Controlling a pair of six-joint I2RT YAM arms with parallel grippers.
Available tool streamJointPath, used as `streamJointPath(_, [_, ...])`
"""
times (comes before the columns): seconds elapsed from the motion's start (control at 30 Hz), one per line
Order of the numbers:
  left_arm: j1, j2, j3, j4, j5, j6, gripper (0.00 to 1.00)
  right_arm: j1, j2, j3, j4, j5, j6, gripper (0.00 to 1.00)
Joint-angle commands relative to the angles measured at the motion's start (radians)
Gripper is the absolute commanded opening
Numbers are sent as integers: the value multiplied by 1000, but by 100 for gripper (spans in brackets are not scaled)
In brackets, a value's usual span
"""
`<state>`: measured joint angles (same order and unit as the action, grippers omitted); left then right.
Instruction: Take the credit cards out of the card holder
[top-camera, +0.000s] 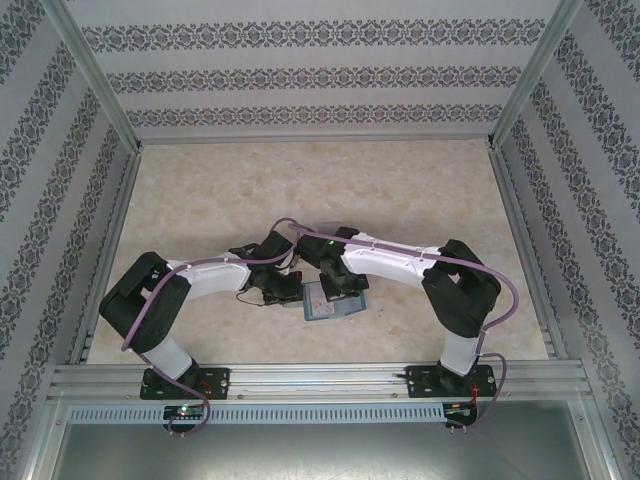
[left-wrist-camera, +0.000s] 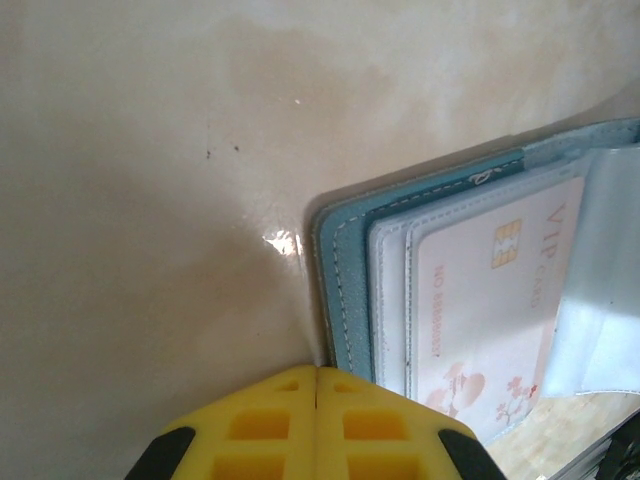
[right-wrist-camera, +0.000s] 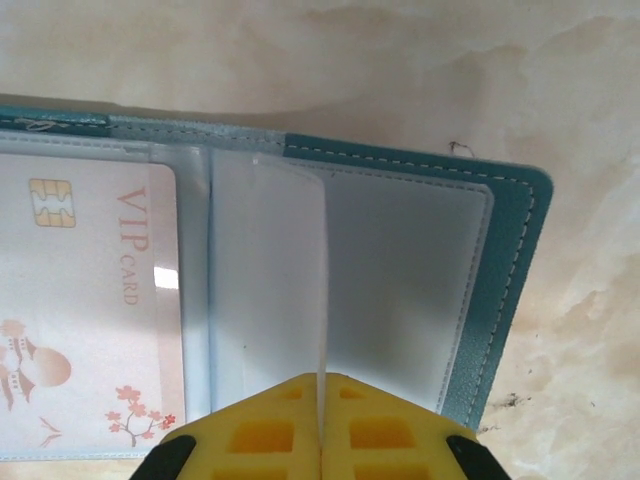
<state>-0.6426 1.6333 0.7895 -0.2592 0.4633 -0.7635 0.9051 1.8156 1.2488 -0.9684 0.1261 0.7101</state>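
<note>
Jaws of your right gripper (right-wrist-camera: 322, 378) are closed on a clear plastic sleeve leaf (right-wrist-camera: 268, 270) of the open teal-blue folding card holder (right-wrist-camera: 512, 250); the left gripper (left-wrist-camera: 317, 372) is closed at its outer edge.
Lift the leaf gently, so that the holder does not rise from the beige table (right-wrist-camera: 400, 60); the pale pink VIP credit card (right-wrist-camera: 90, 300) sits in the pocket beside it.
</note>
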Motion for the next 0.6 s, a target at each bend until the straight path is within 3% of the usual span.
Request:
streamJointPath(0.0, [-17,16,-14,-68,-22,26,0,-8,-17,-23,-30,46,-21,6])
streamJointPath(0.57, [-17,15,-10,-61,-14,15,0,-31,-25,-36,-93,110,-31,21])
